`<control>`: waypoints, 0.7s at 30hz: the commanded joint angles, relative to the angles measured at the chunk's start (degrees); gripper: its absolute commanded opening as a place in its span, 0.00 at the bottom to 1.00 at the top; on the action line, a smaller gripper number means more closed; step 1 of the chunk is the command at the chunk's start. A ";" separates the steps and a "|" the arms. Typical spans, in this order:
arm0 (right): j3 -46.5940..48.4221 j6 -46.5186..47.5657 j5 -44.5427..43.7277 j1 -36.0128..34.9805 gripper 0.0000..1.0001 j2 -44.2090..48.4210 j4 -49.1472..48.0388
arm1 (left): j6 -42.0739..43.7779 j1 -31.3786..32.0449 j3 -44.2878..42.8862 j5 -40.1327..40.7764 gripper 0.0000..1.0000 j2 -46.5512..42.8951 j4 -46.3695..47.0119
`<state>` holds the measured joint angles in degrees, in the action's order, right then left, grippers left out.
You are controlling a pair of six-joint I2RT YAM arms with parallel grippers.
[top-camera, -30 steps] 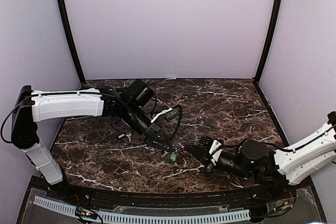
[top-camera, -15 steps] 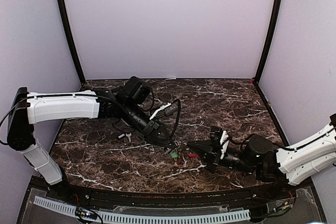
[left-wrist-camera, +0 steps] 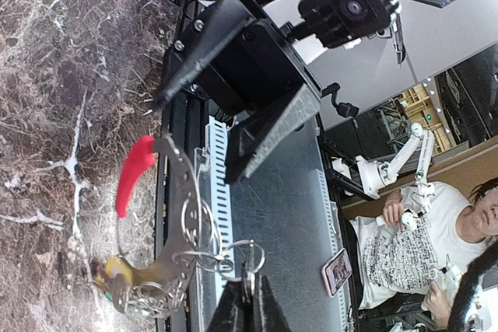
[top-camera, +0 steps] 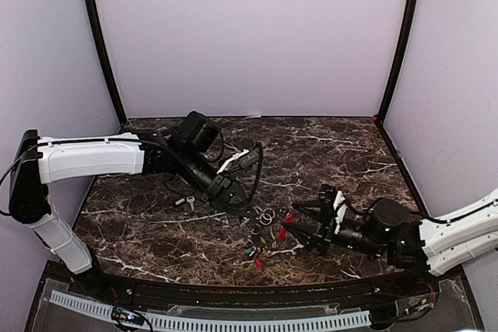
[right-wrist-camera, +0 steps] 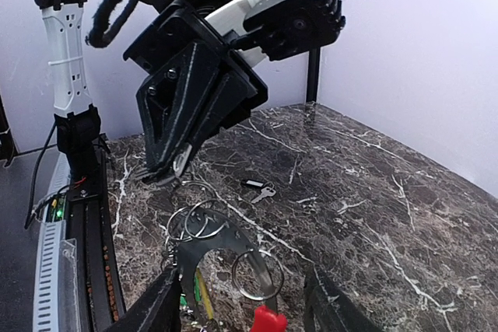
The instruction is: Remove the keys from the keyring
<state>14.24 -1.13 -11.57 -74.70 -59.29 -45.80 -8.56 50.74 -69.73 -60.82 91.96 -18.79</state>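
The keyring (top-camera: 268, 221) is a flat grey curved piece with a red end (top-camera: 282, 233), hung with several thin wire rings. My left gripper (top-camera: 237, 206) is shut on one small wire ring (left-wrist-camera: 247, 258), pinched between its fingertips (left-wrist-camera: 233, 312). The keyring (left-wrist-camera: 175, 192) hangs from it, its red segment (left-wrist-camera: 134, 172) to the right. My right gripper (top-camera: 294, 221) stands open just right of the red end. In the right wrist view the keyring (right-wrist-camera: 214, 242) and its red tip (right-wrist-camera: 268, 320) lie between the fingers (right-wrist-camera: 159, 305). Yellow, green and red keys (top-camera: 255, 250) trail below.
A loose silver key with a dark head (top-camera: 185, 202) lies on the marble table (top-camera: 342, 153) left of the left gripper; it also shows in the right wrist view as the loose key (right-wrist-camera: 261, 188). The table's near edge has a black rail (top-camera: 233, 293).
My right gripper has gone from shut to open and drawn back to the right. The keyring and keys have shifted down, spreading out between the two grippers.
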 commanded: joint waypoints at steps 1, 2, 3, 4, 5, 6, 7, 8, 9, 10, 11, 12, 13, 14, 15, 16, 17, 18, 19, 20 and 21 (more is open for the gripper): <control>2.85 -2.43 2.72 1.61 0.55 2.60 5.97 | 1.04 -0.03 0.75 -3.42 0.00 -3.10 -0.29; 3.42 -2.66 4.28 2.05 0.56 3.16 7.05 | 0.96 -0.03 0.70 -3.86 0.00 -3.02 -0.22; 4.15 -2.92 6.36 2.61 0.57 3.70 8.20 | 0.87 -0.03 0.66 -4.37 0.00 -2.94 -0.16; 5.08 -3.10 8.71 3.38 0.58 4.08 9.51 | 0.85 -0.03 0.59 -4.63 0.00 -2.87 -0.15; 6.04 -3.31 10.24 3.84 0.58 4.17 10.64 | 0.68 -0.03 0.57 -4.55 0.00 -2.76 -0.13; 7.07 -3.31 10.67 4.04 0.58 4.07 11.79 | 0.54 -0.03 0.56 -4.47 0.00 -2.69 0.00; 7.88 -3.08 10.47 4.04 0.58 3.79 12.79 | 0.29 -0.03 0.54 -4.36 0.00 -2.71 0.30; 8.45 -2.58 10.50 4.06 0.58 3.31 13.43 | -0.03 -0.03 0.63 -4.36 0.00 -2.77 0.70; 8.73 -2.25 10.22 4.05 0.57 2.80 13.48 | -0.50 -0.03 0.72 -4.39 0.00 -2.82 1.23; 8.78 -1.88 10.14 4.06 0.57 2.31 13.03 | -1.06 -0.03 0.89 -4.47 0.00 -2.80 1.88; 8.52 -1.49 10.75 4.05 0.57 1.56 11.64 | -1.47 -0.03 1.12 -4.82 0.00 -2.79 2.29; 8.54 -1.06 11.50 4.11 0.57 1.09 11.00 | -1.76 -0.03 1.16 -5.30 0.00 -2.69 2.49; 8.86 -0.66 12.64 4.09 0.57 0.85 10.32 | -1.76 -0.03 1.11 -5.84 0.00 -2.60 2.33; 9.49 -0.19 14.10 4.04 0.57 0.65 10.23 | -1.43 -0.03 0.97 -6.23 0.00 -2.47 1.56; 10.28 0.49 15.87 4.03 0.57 0.59 10.89 | -0.78 -0.03 0.67 -6.75 0.00 -2.37 0.41; 11.53 1.11 17.64 4.11 0.57 0.48 12.06 | 0.24 -0.03 0.20 -7.30 0.00 -2.12 -1.05; 13.02 1.73 19.57 4.37 0.57 0.26 14.02 | 1.22 -0.03 -0.23 -7.63 0.00 -1.92 -2.68; 14.45 2.29 21.35 4.70 0.57 -0.10 16.20 | 1.99 -0.03 -0.72 -8.04 0.00 -1.75 -3.98; 15.95 2.89 23.47 5.04 0.57 -0.43 18.52 | 2.68 -0.03 -1.12 -8.56 0.00 -1.53 -5.09; 17.19 3.42 25.56 5.62 0.58 -0.68 20.53 | 3.41 -0.03 -1.40 -9.06 0.00 -1.35 -6.19; 18.08 3.68 27.66 6.15 0.59 -0.80 22.20 | 4.12 -0.03 -1.85 -9.46 0.00 -1.22 -7.23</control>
<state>26.87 -0.19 6.52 -70.39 -59.68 -28.60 -8.21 50.74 -69.28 -65.95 91.88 -21.30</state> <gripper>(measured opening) 0.574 0.035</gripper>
